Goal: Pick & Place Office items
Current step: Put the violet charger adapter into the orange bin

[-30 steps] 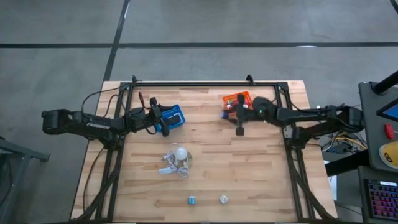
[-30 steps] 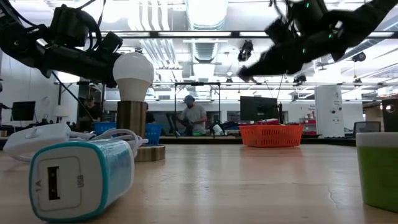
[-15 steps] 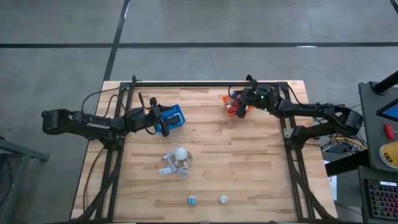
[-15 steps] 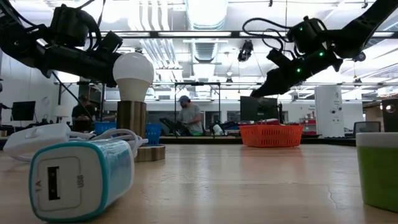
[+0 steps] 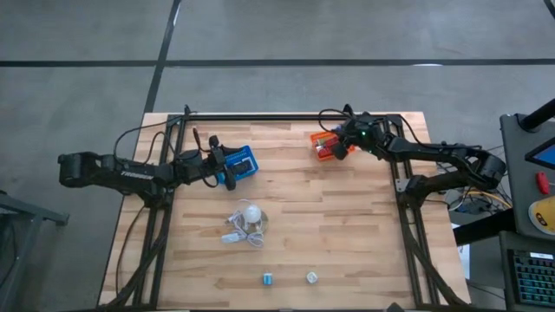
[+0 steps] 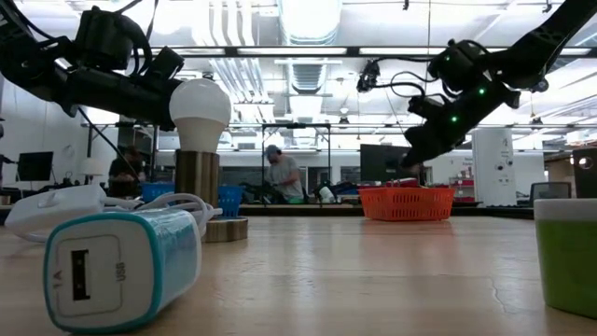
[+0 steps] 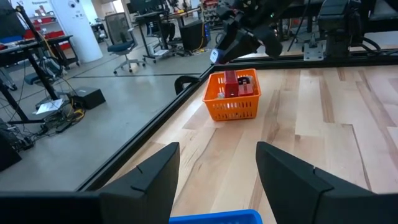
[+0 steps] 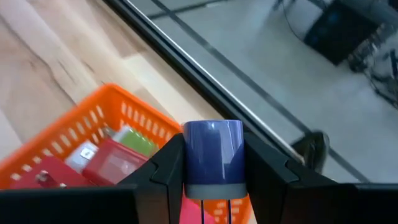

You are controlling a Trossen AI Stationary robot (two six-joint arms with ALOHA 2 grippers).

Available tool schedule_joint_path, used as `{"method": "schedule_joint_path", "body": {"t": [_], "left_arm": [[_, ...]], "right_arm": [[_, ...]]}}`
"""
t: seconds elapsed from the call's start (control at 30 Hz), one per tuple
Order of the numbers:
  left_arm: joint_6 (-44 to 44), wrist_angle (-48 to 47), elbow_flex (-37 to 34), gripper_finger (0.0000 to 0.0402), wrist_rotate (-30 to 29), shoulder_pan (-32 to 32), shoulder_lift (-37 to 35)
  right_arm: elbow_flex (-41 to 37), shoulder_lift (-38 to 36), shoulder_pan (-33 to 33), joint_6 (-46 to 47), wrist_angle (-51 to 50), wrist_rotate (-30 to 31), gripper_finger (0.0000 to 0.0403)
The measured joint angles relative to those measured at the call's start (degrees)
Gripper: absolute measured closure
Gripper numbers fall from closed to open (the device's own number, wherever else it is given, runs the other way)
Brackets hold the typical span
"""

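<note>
The right claw, gripping a blue cylinder, has swung over the orange basket.

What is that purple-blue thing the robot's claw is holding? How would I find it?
Look at the far right corner of the wooden table, where the orange basket sits. Just above it hangs the right claw, pinching a small blue-violet cylinder. It is round with a grey base, unlike the boxy red pieces in the basket.

Open-plan robotics lab: office chairs, monitors, strip lights.
</note>
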Motion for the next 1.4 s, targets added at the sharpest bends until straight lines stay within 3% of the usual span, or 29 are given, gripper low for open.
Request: {"method": "schedule_joint_path", "body": {"t": [0.47,1.0,1.4], "left_arm": [[0.00,0.00,0.00,0.0186,-0.01,0.00,0.00],[-0.01,0.00,0.00,0.0186,-0.02,0.01,0.00],[-0.01,0.00,0.00,0.0186,-0.02,0.00,0.00]], "right_arm": [[2.13,0.00,-0.04,4.90,-10.37,1.74,0.0285],[2.29,0.05,0.02,8.11,-17.28,-4.56,0.0285],[2.88,1.95,0.00,8.60,-17.34,-4.90,0.0285]]}}
